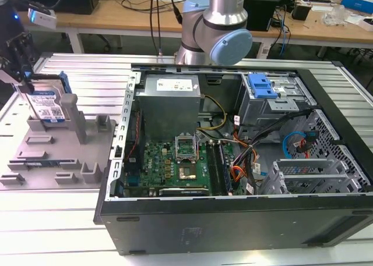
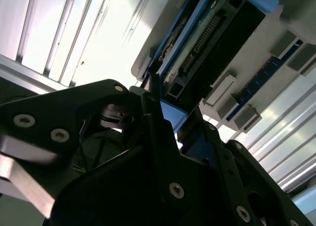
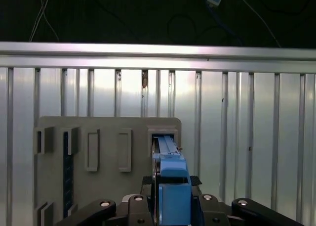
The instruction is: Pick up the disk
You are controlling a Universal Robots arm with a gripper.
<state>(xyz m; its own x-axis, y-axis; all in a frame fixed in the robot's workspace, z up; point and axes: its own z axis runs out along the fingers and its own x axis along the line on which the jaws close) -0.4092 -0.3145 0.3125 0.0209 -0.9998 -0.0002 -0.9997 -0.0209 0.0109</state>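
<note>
The disk (image 1: 48,106) stands on edge in the grey fixture (image 1: 58,155) at the exterior view's far left, its white-and-blue label facing the camera and a blue rail along its side. My gripper (image 1: 26,82) comes down on its upper edge. In the first wrist view the blue rail of the disk (image 3: 170,179) sits between the two dark fingers, which press against it from both sides, with the fixture (image 3: 106,186) beyond. In the second wrist view the disk (image 2: 212,43) shows its connector edge past the black finger (image 2: 153,112).
An open computer case (image 1: 326,219) takes up the middle and the exterior view's right, with a blue bracket (image 1: 261,85) in its drive bay. The arm's base (image 1: 215,27) stands behind the case. The ribbed metal table (image 1: 76,68) carries everything, and workbenches run along the back.
</note>
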